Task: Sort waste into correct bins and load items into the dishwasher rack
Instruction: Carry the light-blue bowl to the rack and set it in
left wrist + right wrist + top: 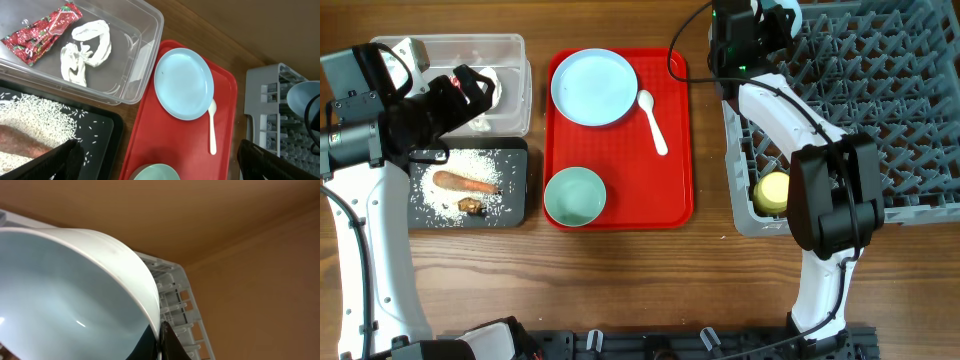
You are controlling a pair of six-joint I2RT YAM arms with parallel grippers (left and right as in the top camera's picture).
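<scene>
Presently the left tool (pixel 157 152) stands spread wide, its 2 dark fingers (pixel 62 160) at the lower corners of its wrist view, holding and touching nothing. Ahead of it and to its left lies a clear bin (pixel 137 75) of thin transparent plastic containing a glossy red wrapper (pixel 42 32) and crumpled white tissue (pixel 85 50). Beside its left finger is a black tray (pixel 112 132) strewn with loose white rice (pixel 40 115). Between the fingers runs a red tray (pixel 145 130) carrying a round pale blue plate (pixel 183 82), a white spoon (pixel 212 127) and a green bowl (pixel 155 172), this last cut off by the frame.

The right tool (pixel 772 18) pinches the rim of a pale blue bowl (pixel 65 295), smooth and glazed, held tilted over the far corner of the grey lattice dishwasher rack (pixel 880 110). Both fingers show, 1 against the outer wall; the other is inside the bowl. The bowl's far side is cut off in both views. The wooden table (pixel 620 280) carries everything.
</scene>
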